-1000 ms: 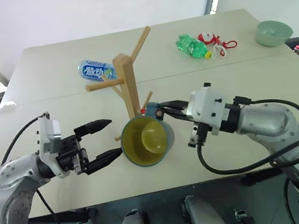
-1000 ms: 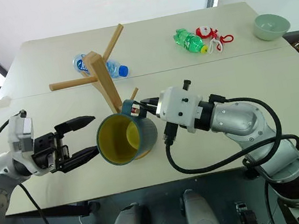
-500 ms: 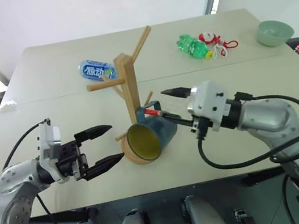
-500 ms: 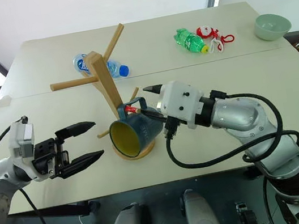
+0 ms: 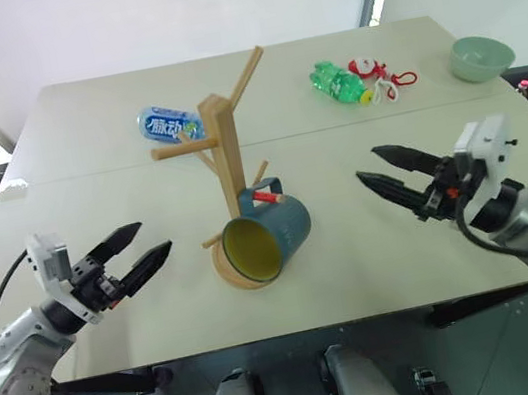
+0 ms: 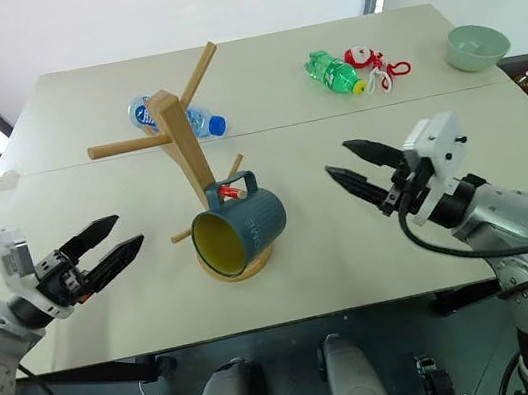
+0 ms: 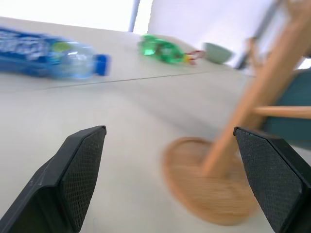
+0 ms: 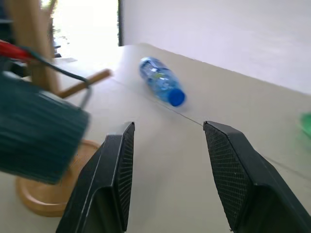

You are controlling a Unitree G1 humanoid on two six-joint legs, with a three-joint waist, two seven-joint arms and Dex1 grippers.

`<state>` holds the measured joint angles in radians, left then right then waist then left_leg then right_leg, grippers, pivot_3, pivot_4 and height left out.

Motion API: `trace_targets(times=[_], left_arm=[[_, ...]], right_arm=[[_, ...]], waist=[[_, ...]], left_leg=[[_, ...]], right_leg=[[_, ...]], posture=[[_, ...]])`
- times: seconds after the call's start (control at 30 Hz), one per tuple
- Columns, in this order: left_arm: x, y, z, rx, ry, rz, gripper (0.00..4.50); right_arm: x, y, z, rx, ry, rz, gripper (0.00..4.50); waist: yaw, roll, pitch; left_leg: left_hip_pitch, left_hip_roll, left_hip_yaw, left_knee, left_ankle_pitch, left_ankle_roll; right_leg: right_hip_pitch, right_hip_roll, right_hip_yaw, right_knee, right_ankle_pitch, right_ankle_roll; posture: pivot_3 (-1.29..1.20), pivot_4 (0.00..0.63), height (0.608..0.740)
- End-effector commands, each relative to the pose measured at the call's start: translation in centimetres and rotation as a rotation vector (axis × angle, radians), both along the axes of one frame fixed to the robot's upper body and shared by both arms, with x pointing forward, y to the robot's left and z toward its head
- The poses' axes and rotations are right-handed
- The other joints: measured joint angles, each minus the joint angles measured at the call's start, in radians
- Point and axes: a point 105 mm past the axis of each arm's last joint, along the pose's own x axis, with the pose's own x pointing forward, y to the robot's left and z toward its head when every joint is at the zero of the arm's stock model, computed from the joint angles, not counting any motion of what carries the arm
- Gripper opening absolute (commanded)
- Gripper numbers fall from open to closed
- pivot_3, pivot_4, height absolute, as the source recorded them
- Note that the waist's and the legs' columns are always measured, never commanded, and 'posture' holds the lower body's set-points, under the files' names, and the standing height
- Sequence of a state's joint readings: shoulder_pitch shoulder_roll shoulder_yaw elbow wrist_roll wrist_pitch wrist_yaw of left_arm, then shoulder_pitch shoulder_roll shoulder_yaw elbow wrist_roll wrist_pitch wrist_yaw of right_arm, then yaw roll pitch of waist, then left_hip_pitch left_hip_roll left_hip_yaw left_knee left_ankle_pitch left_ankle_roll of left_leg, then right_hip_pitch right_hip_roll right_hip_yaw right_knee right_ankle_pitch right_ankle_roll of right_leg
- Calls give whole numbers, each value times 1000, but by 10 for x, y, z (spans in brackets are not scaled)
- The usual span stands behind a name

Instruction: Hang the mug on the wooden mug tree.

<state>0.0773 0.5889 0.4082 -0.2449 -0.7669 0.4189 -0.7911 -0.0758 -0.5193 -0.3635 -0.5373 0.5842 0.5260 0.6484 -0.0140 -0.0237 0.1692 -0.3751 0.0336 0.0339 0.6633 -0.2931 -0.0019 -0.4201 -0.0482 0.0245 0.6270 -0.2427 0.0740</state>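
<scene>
Hanging by its handle from the red-marked peg (image 5: 268, 198), the mug (image 5: 263, 238) leans over the wooden mug tree (image 5: 228, 168)'s base; the left gripper (image 5: 133, 257) and right gripper (image 5: 382, 174) flank it, spread and empty, with a blue water bottle (image 5: 171, 126) and green bottle (image 5: 339, 81) behind.

One mug (image 5: 268, 233), one mug tree (image 5: 225, 153), two bottles: a blue one (image 5: 171, 125) and a green one (image 5: 339, 81). One bowl (image 5: 482, 57), one red-and-white toy (image 5: 381, 76), two grippers: left (image 5: 134, 259) and right (image 5: 379, 167).

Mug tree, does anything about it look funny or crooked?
The wooden mug tree stands upright, and the mug hangs by its handle on the red-marked peg, tipped with its yellow-green opening facing out. Behind it, two bottles lie on their sides.
</scene>
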Motion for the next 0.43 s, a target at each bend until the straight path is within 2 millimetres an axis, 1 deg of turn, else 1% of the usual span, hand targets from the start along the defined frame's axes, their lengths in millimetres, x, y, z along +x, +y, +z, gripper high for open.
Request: trace_targets(times=[0.03,0.07,0.13,0.2,0.3,0.43], left_arm=[[14,19,-7,54,-22,197,4500],[20,25,-13,61,-15,266,4500],[27,34,-23,56,-1,371,4500],[32,40,-36,90,36,448,4500],[34,43,-46,111,52,473,4500],[34,38,-46,90,33,437,4500]], right_arm=[[17,-33,-12,67,-29,-204,2314],[22,-39,-20,91,-21,-243,2314],[28,-45,-35,106,-8,-282,2314],[31,-41,-49,102,13,-263,2314],[33,-35,-57,89,16,-231,2314],[36,-34,-61,85,13,-222,2314]], waist=[[1,0,0],[0,0,0],[1,0,0],[1,0,0],[-1,0,0],[-1,0,0]], left_leg=[[0,0,0,0,0,0],[0,0,0,0,0,0],[0,0,1,0,0,0],[-1,-1,1,0,0,0],[-1,-1,1,0,0,0],[-1,0,1,0,0,0]], right_leg=[[0,0,0,0,0,0],[0,0,0,0,0,0],[0,0,0,0,0,0],[-1,0,0,0,0,0],[-1,0,0,0,0,0],[-1,0,0,1,0,0]], posture=[[0,150,740],[0,150,740],[0,150,740],[0,150,740],[0,150,740],[0,150,740]])
